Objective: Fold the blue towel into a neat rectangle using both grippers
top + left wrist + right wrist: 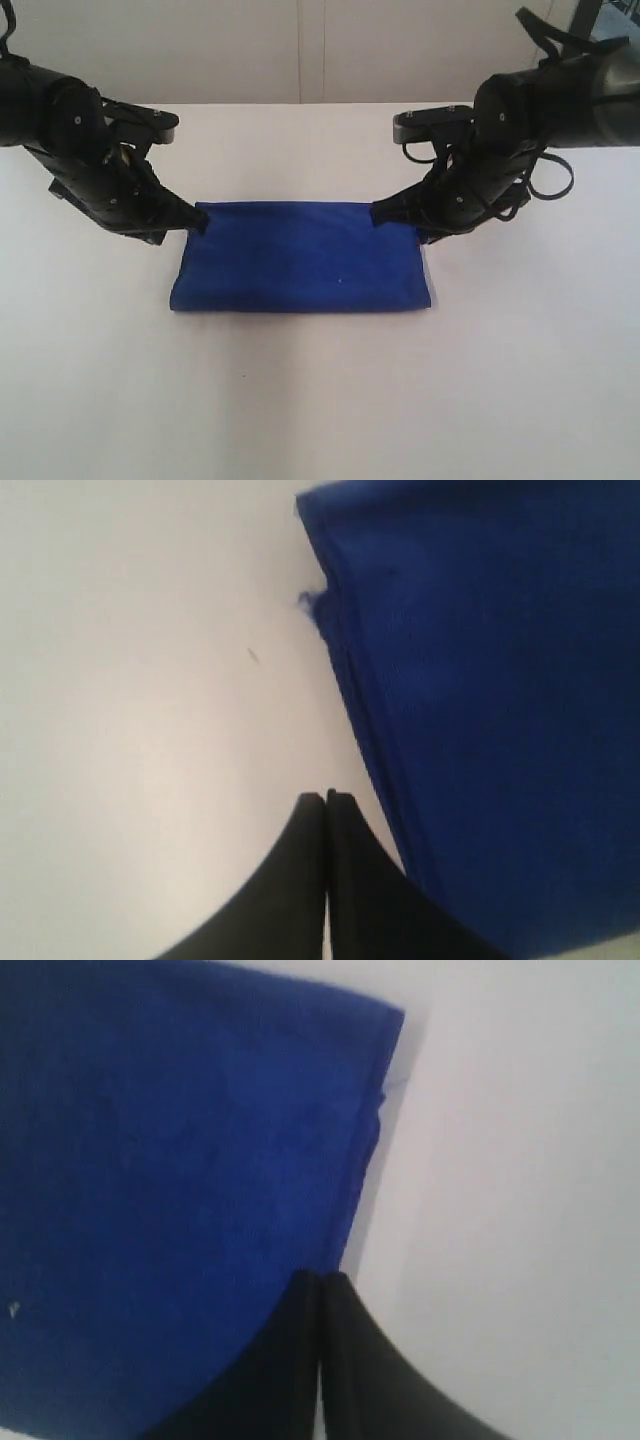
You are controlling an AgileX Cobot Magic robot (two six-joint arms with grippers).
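The blue towel point(300, 260) lies flat on the white table as a folded rectangle, its layered edges showing in both wrist views. My left gripper point(200, 222) rests at the towel's far left corner. In the left wrist view its jaws point(327, 796) are pressed together over bare table, just beside the towel point(480, 680) edge, with no cloth between them. My right gripper point(380, 212) sits at the far right corner. There its shut jaws point(320, 1276) end at the side edge of the towel point(180, 1160), and I see no cloth in them.
The white table point(320, 400) spreads wide around the towel on all sides. A pale wall stands behind the table's far edge. A loose thread sticks out at a towel corner point(310, 600).
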